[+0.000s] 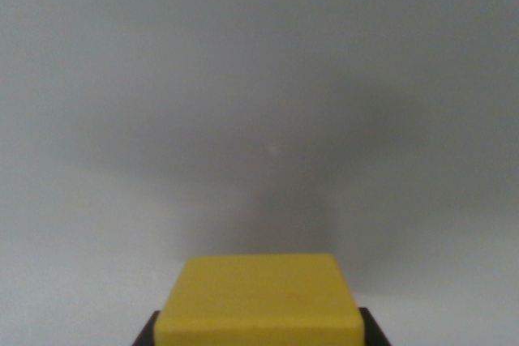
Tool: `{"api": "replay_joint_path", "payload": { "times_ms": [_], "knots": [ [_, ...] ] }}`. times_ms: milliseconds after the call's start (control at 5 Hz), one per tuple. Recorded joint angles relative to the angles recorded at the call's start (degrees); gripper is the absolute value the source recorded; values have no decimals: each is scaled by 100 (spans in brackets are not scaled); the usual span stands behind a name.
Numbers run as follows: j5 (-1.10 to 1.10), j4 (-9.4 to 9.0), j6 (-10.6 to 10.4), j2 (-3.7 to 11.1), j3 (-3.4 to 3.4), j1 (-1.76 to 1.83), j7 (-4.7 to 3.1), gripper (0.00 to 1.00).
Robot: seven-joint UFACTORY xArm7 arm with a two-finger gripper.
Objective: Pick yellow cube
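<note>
Fingers: two dark fingers (259, 331) show only as small black corners at the bottom edge of the wrist view, one at each lower side of the cube; the tips themselves lie out of frame.
Finger state: clamped on the cube, one dark corner pressed against each of its lower flanks with no gap visible.
Cube: a solid yellow cube with a smooth matte face and softly rounded edges (259, 301) sits between the fingers, filling the bottom centre of the view.
Cube attitude: level, its top face square to the camera, its near edge cut off by the frame.
Bench: a plain pale grey bench (259, 79) spreads beyond the fingers, bare and blurred.
Shadow: a soft dark shadow (324, 160) lies on the bench past the cube, leaning toward the wrist view's right.
</note>
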Motion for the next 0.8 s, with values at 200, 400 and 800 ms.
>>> {"api": "replay_joint_path", "payload": {
  "times_ms": [200,400,800],
  "knots": [
    [1,114,191,-77,0,0,-2,100],
    [1,114,191,-77,0,0,-2,100],
    [3,237,398,-161,1,1,-5,100]
  ]
}}
